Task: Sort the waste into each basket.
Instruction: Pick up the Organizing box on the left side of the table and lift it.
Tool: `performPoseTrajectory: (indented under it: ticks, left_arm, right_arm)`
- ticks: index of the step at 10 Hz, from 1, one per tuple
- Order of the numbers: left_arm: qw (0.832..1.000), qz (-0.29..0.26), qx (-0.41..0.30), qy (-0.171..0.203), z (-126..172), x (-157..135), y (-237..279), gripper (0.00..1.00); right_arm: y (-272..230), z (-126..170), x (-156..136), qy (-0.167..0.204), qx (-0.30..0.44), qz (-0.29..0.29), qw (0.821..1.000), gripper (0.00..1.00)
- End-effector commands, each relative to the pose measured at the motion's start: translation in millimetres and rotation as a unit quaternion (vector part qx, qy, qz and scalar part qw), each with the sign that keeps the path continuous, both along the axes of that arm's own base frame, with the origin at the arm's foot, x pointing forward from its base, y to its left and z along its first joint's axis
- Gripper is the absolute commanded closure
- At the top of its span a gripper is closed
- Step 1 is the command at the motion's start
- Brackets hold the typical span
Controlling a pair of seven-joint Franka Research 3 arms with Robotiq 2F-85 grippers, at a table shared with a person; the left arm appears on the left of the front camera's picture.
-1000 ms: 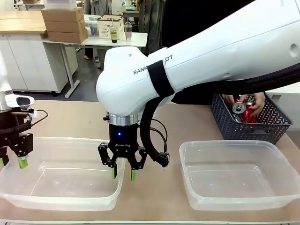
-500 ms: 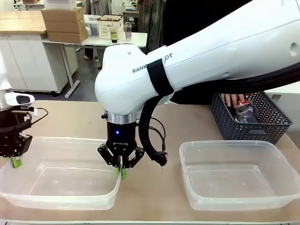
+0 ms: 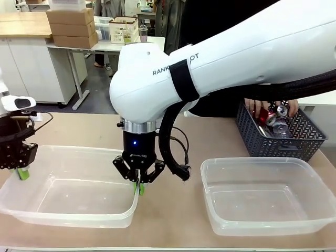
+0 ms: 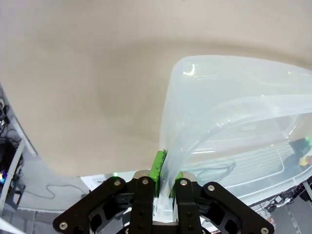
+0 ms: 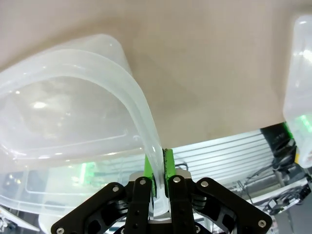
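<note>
left gripper (image 3: 21, 173) and right gripper (image 3: 138, 187) each clamp an end rim of the left tub (image 3: 68, 216).

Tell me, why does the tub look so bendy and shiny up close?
Left wrist view: the wide lens bows the rim of the tub, with a glare spot at its corner. Right wrist view: same bowing, soft glare. Front view: edges look straight.

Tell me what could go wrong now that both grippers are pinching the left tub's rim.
1. The left gripper and right gripper pinch only the thin rim of the left tub; it may flex or slip out.
2. If the arms move unevenly, the tub could twist or bump the right tub.
</note>
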State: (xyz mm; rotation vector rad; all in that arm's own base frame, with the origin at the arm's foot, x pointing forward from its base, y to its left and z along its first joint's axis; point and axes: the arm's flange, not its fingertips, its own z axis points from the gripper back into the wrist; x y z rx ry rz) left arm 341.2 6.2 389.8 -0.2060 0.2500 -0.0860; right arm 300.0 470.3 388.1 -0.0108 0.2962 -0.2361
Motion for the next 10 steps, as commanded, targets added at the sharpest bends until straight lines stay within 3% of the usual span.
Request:
performPoseTrajectory:
  ticks: [1,4,6,7,10]
  left_arm:
    - [0.999,0.002,-0.035,-0.031,-21.6,-83.2,-14.9,1.00]
    - [0.998,-0.029,-0.040,-0.040,26.9,-63.2,-61.1,1.00]
    - [0.995,-0.063,-0.048,-0.058,54.3,-52.0,-94.9,1.00]
    - [0.997,-0.047,-0.043,-0.036,53.1,-30.7,-73.8,1.00]
    - [0.997,-0.047,-0.043,-0.036,53.1,-30.7,-73.8,1.00]
  right_arm:
    - [-39.4,23.0,-13.1,-0.015,-0.037,-0.026,0.999,1.00]
    - [-88.5,77.4,-44.4,-0.017,-0.049,-0.019,0.998,1.00]
    - [-112.7,81.7,-59.1,0.012,-0.030,0.038,0.999,1.00]
    - [-71.7,85.2,-44.9,-0.024,-0.033,-0.007,0.999,1.00]
    - [-71.7,85.2,-44.9,-0.024,-0.033,-0.007,0.999,1.00]
